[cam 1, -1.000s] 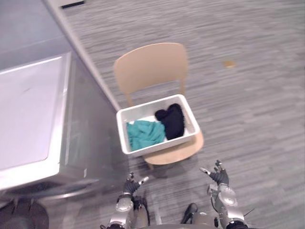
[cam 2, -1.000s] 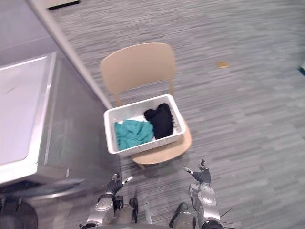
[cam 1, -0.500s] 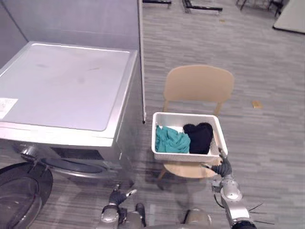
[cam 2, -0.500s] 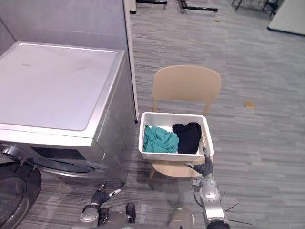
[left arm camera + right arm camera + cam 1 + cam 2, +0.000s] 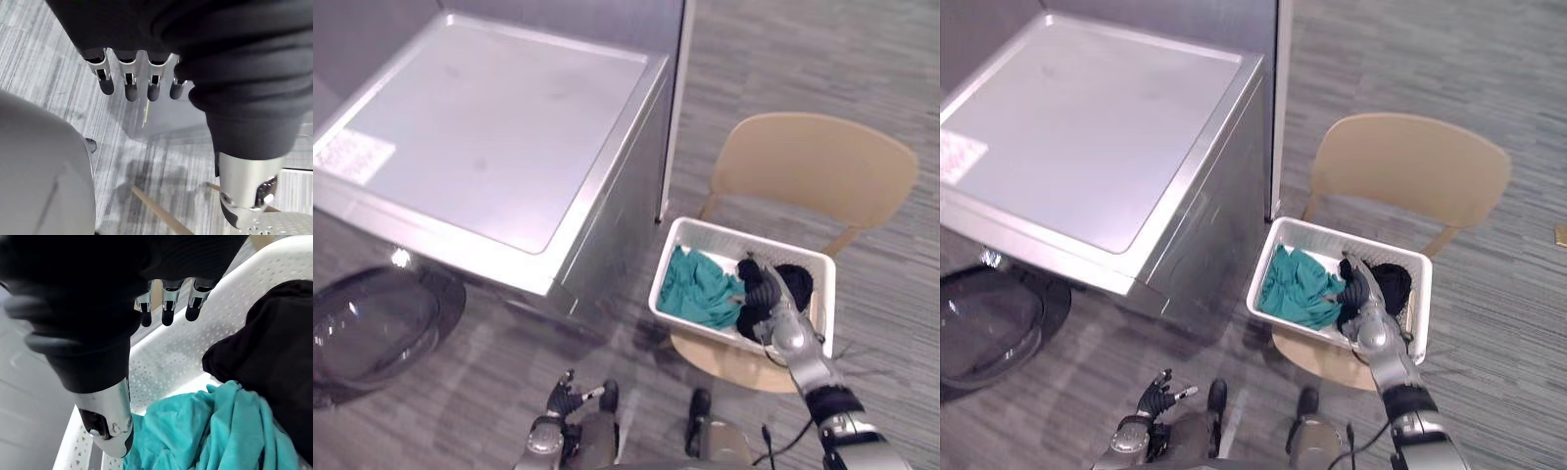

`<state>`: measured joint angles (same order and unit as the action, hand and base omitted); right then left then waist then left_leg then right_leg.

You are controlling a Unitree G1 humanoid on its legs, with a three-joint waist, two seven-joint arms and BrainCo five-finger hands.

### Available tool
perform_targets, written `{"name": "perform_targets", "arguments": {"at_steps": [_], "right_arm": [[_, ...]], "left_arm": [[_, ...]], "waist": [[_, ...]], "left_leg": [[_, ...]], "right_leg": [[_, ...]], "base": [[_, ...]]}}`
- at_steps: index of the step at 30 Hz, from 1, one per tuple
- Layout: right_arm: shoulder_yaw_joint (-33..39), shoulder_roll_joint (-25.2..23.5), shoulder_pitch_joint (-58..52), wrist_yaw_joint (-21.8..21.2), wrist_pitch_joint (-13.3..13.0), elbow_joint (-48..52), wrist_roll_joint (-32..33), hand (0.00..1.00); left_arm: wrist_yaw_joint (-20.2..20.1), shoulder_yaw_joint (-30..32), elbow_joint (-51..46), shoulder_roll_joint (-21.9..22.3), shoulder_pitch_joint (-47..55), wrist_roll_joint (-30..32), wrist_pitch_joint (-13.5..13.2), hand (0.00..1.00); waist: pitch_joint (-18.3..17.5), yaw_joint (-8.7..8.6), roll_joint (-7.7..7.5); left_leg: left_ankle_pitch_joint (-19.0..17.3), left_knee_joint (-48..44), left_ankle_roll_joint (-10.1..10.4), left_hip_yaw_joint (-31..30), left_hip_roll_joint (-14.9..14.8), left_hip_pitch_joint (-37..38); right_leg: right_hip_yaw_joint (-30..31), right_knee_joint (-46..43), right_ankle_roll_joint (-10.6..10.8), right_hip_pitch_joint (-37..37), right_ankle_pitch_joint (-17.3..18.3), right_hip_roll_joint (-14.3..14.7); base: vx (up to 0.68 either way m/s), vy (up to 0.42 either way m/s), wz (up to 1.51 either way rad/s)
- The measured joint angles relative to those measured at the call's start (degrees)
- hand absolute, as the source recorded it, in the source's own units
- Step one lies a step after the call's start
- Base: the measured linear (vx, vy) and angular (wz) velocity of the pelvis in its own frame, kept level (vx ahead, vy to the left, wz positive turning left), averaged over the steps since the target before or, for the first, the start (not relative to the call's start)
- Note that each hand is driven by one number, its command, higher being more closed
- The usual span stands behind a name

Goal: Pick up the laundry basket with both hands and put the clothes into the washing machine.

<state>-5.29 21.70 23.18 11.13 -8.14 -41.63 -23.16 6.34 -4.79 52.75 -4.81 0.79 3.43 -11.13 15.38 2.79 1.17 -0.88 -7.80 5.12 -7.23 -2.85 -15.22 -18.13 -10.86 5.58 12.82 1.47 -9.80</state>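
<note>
White perforated plastic laundry basket (image 5: 1332, 234) on tan chair (image 5: 1410, 171), right hand (image 5: 1359, 294) over it — fingers (image 5: 167, 303) straight, left hand (image 5: 1157, 397) low, splayed.

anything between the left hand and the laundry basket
Nothing visible does. The left hand hangs open over floor, apart from the laundry basket on the chair. The right hand is over the clothes in it.

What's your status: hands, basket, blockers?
Right hand open, over teal and black clothes in white plastic laundry basket. Left hand open, low, off basket. Basket sits on tan wooden chair. Silver washing machine beside it.
</note>
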Motion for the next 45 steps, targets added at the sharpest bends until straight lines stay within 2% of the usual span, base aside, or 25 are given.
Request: {"name": "perform_targets", "arguments": {"at_steps": [1,4,7,9,12,13,15,20,27,30,34,37,40,45], "right_arm": [[-0.6,0.4,2.2,0.0,0.1,-1.8,0.0,0.00],[-4.4,2.6,10.5,0.0,0.7,-9.0,0.1,0.00],[-8.4,4.2,18.0,0.0,1.1,-15.4,-0.1,0.00],[-9.5,4.2,22.0,0.0,1.5,-18.5,-0.5,0.00],[-10.7,6.2,26.5,0.6,2.2,-23.6,-0.5,0.00],[-11.1,6.6,27.3,0.9,2.4,-24.4,-0.5,1.00],[-11.5,7.6,29.2,2.8,2.4,-26.2,-1.3,1.00],[-11.9,9.8,32.6,2.9,3.7,-26.7,-1.9,1.00],[-12.4,9.3,32.5,2.3,3.8,-24.5,3.7,1.00],[-7.8,9.1,31.5,2.5,4.2,-19.7,7.3,1.00],[-1.1,8.4,29.0,3.0,4.1,-11.9,12.7,1.00],[5.0,6.1,25.8,4.0,2.1,-5.7,20.8,1.00],[9.1,2.0,21.8,5.0,0.6,0.0,28.0,1.00],[14.5,-10.1,5.8,4.8,-2.4,11.1,41.1,1.00]], "left_arm": [[0.0,0.0,-0.5,0.0,-0.3,0.0,-0.1,0.00],[0.2,-0.2,-1.7,0.0,-2.6,-0.9,-0.7,0.00],[0.5,-1.4,-1.7,-0.1,-4.3,-1.8,-1.4,0.00],[1.4,-1.7,-1.7,-0.6,-4.8,-2.9,-1.8,0.00],[2.1,-2.7,-1.1,-0.6,-7.2,-4.4,-1.8,0.00],[2.6,-3.3,-1.0,-0.6,-7.5,-5.1,-1.8,0.00],[2.8,-4.5,-0.9,-0.5,-8.8,-6.3,-1.6,0.00],[3.8,-6.0,-1.0,0.7,-11.0,-8.1,-1.8,0.00],[3.8,-6.3,-1.7,1.8,-11.2,-8.6,-2.0,0.00],[3.8,-6.0,-3.4,1.8,-11.1,-9.1,-1.8,0.00],[3.8,-5.7,-4.2,1.4,-11.1,-9.3,-1.6,0.00],[3.7,-4.6,-4.3,1.1,-11.0,-9.2,-1.5,0.00],[3.7,-3.4,-4.1,0.7,-10.6,-9.2,-0.7,0.00],[3.6,-1.3,-3.1,0.8,-8.1,-8.3,0.3,0.00]], "waist": [[0.9,0.15,0.17],[5.3,2.05,1.06],[7.9,2.98,2.97],[8.2,3.20,3.39],[9.5,4.80,4.70],[9.8,4.81,5.09],[10.3,5.68,5.52],[10.5,6.27,5.89],[10.8,6.09,5.81],[11.8,5.68,5.80],[11.7,4.29,5.76],[11.6,4.00,5.63],[11.2,2.86,5.33],[5.5,0.91,3.02]], "left_leg": [[0.4,0.0,0.2,-0.4,0.1,-0.8],[2.3,1.1,0.3,-1.4,0.5,-3.0],[4.4,3.5,-0.1,-2.9,0.8,-4.8],[5.9,5.1,-0.1,-3.6,0.8,-7.0],[8.6,8.2,0.0,-4.5,0.7,-8.9],[8.8,8.8,0.0,-5.1,0.7,-9.3],[10.8,11.2,-0.1,-5.9,0.5,-10.6],[11.6,12.1,0.2,-7.0,0.9,-11.2],[12.8,13.0,0.2,-7.3,0.8,-10.3],[12.8,13.1,0.2,-6.8,0.8,-8.0],[12.8,13.2,0.2,-6.6,0.6,-5.7],[12.4,13.3,0.2,-5.3,-0.1,-4.0],[12.5,13.2,0.2,-4.4,-0.8,-3.4],[12.1,13.2,0.7,-3.0,-1.0,-1.2]], "right_leg": [[-0.5,0.1,-0.3,0.5,-0.2,0.0],[-1.2,0.1,-0.6,2.4,-0.4,-0.1],[-2.3,0.1,-1.6,4.6,-1.1,-0.3],[-2.7,0.0,-1.8,7.0,-1.5,-0.3],[-3.6,0.0,-2.1,9.8,-2.3,-0.3],[-3.9,0.0,-2.1,10.3,-2.4,-0.4],[-4.3,-0.2,-2.1,12.4,-2.7,-0.4],[-4.5,-2.5,-1.9,13.9,-1.9,-1.3],[-3.6,-3.8,-1.8,14.4,-1.3,-1.3],[-2.7,-3.3,-1.8,12.4,-1.3,-1.1],[-2.4,-2.7,-1.8,9.8,-1.4,-0.9],[-1.5,-0.3,-1.9,7.8,-2.6,-0.2],[-1.0,2.3,-2.0,6.4,-4.1,1.1],[-0.3,5.4,-1.8,3.3,-5.5,1.7]], "base": [[-0.09,-0.018,0.36],[-0.10,-0.011,0.24],[-0.12,-0.001,0.27],[-0.15,0.000,0.17],[-0.11,-0.022,0.15],[-0.10,-0.036,0.21],[-0.07,-0.041,0.14],[-0.05,-0.052,0.10],[-0.01,-0.075,-0.02],[-0.03,-0.064,-0.09],[-0.05,-0.046,-0.03],[-0.06,-0.036,-0.19],[-0.06,-0.040,-0.17],[0.01,-0.037,-0.08]]}}
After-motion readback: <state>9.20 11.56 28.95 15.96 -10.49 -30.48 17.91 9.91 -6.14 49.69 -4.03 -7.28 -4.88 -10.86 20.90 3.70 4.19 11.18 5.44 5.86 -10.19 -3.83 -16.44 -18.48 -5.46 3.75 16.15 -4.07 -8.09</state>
